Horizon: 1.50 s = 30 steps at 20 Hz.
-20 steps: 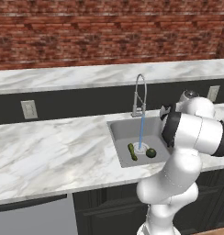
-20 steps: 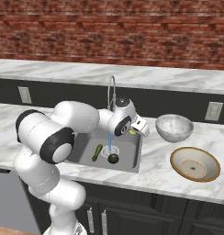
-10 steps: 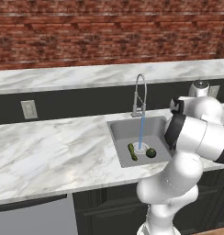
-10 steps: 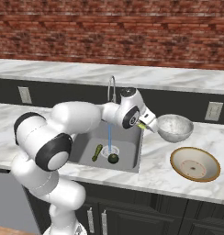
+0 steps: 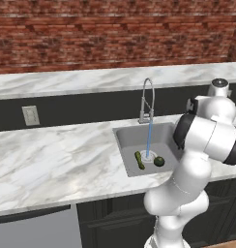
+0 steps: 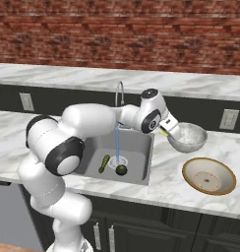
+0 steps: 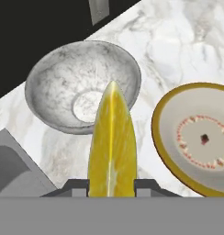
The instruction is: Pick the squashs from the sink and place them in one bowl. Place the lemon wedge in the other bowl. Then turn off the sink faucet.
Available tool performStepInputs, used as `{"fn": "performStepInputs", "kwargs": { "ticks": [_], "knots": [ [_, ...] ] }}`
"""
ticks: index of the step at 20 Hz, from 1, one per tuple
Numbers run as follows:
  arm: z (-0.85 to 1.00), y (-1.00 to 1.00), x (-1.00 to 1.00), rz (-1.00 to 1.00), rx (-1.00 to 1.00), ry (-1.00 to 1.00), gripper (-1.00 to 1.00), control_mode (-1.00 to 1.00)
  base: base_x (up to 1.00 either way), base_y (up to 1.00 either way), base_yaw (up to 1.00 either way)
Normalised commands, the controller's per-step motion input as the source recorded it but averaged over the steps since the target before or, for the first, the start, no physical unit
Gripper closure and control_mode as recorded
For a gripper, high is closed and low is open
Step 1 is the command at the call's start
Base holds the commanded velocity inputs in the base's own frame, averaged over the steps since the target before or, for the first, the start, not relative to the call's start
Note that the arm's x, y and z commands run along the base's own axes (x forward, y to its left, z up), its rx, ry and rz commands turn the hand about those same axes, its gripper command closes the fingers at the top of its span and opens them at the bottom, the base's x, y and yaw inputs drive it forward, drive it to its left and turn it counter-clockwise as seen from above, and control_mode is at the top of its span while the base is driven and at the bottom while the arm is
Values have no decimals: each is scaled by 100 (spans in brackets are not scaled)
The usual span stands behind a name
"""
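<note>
Swinging right from over the sink [image 6: 141,142], the gripper [image 6: 167,131] now hangs at the grey bowl's [image 6: 190,140] near rim, clamped on the lemon wedge [image 7: 111,147]; both green items [image 6: 112,166] lie in the basin.

End effector [image 7: 112,186] clamped, arm outstretched

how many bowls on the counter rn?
2. The grey-white bowl sits on the marble right of the sink; the shallow tan bowl sits nearer the counter's front edge, beside it. None look hidden.
</note>
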Motion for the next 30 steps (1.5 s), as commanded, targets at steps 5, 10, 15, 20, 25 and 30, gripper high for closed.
{"fn": "performStepInputs", "kwargs": {
  "ticks": [5,10,15,20,25,30],
  "knots": [
    [0,-24,22,0,7,0,100,-100,0,0,0],
    [-2,-16,28,0,3,5,100,-100,0,0,0],
    [-15,-13,20,0,0,6,100,-100,0,0,0],
    [-29,-4,20,0,0,7,100,-100,0,0,0],
    [-31,-6,24,0,0,5,100,-100,0,0,0],
    [-7,-25,23,0,3,4,100,-100,0,0,0]
  ]
}}
